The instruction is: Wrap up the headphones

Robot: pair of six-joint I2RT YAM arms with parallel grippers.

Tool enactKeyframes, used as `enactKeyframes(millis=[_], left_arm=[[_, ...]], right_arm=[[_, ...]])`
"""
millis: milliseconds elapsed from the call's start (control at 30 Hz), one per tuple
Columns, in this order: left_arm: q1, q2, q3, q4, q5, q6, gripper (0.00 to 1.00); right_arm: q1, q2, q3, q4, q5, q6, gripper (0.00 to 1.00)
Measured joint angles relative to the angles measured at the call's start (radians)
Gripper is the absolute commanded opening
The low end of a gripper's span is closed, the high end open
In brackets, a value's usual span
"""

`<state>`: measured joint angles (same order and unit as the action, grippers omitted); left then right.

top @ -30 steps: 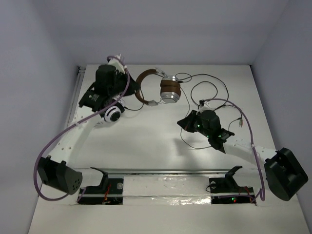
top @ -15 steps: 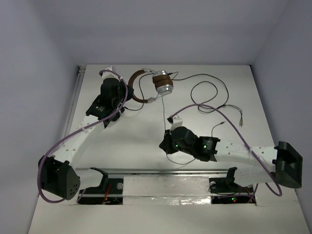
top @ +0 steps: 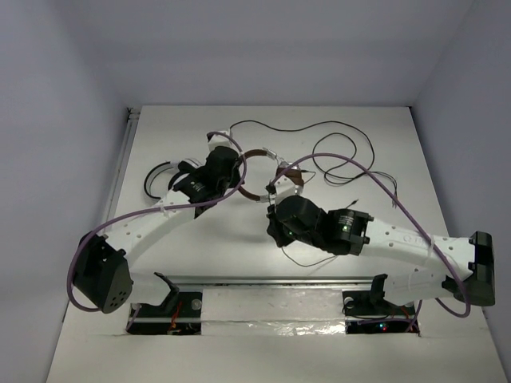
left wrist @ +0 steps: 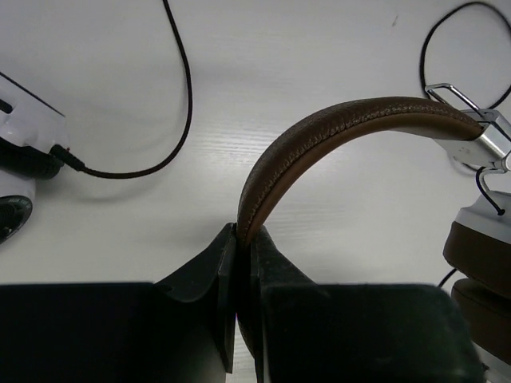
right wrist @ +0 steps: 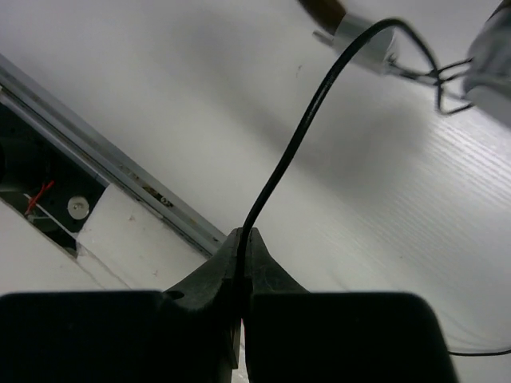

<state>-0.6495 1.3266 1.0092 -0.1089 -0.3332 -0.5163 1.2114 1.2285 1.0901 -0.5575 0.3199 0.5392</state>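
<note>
Headphones [top: 257, 171] are at the middle of the desk [top: 176, 128], between the two arms. The left fingers [left wrist: 230, 251] pinch the brown headband [left wrist: 335, 132] near its middle; the ear pads [left wrist: 479, 263] show at the right edge of that wrist view. The right fingers [right wrist: 236, 254] are closed tight on the thin black cable [right wrist: 297, 132], which runs up from them toward the metal yoke.

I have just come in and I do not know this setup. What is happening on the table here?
Two robot arms are handling over-ear headphones with a brown headband and a long thin black cable. The left claw is shut on the headband; the right claw pinches the cable near the earcups. Most of the cable lies in loose loops on the white table, not yet wound.
</note>
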Motion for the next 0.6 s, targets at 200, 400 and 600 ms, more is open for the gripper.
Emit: enactKeyframes(millis=[200,400,600], left_arm=[[-0.010,0.000,0.037,-0.148,0.026,0.088,0.00],[-0.027,0.029,0.202,-0.335,0.107,0.245,0.00],[-0.045,0.029,0.206,-0.401,0.220,0.358,0.00]], right_arm=[[-0.009,0.019,0.068,-0.100,0.040,-0.085,0.00],[-0.038,-0.011,0.117,-0.161,0.077,-0.159,0.00],[-0.074,-0.027,0.150,-0.203,0.139,-0.203,0.00]])
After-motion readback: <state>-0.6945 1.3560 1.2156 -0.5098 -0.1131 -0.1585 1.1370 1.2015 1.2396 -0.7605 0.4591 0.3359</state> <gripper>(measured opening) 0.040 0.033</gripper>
